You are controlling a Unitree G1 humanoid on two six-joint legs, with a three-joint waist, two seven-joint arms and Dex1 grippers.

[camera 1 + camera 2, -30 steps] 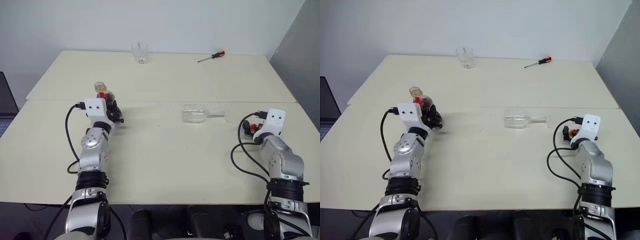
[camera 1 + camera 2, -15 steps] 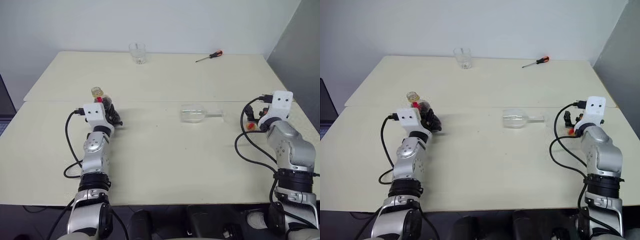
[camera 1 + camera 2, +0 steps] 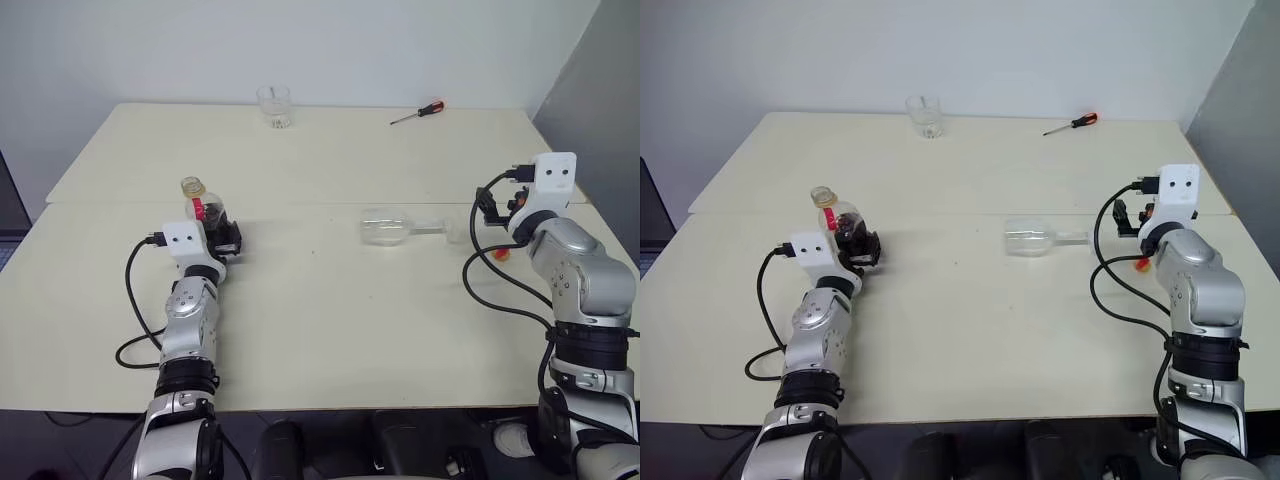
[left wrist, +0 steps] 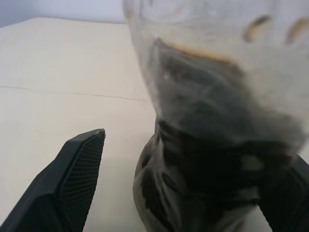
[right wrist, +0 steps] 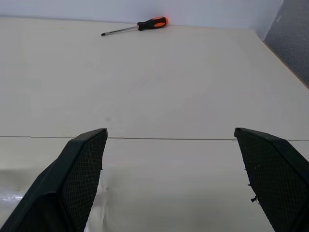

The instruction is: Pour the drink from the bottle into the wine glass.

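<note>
Right gripper (image 5: 169,183) risen, spread; left gripper (image 4: 193,183) released bottle (image 4: 212,121); wrist view shows drink (image 4: 203,159).

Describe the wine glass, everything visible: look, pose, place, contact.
The wine glass is clear, with a rounded bowl, thin stem and flat round foot. It lies on its side on the cream table, near the seam between the two tabletops, bowl toward the robot's left and foot toward its right. It looks empty. Nothing touches it but the table; the right gripper sits beside the foot end, apart from it.
</note>
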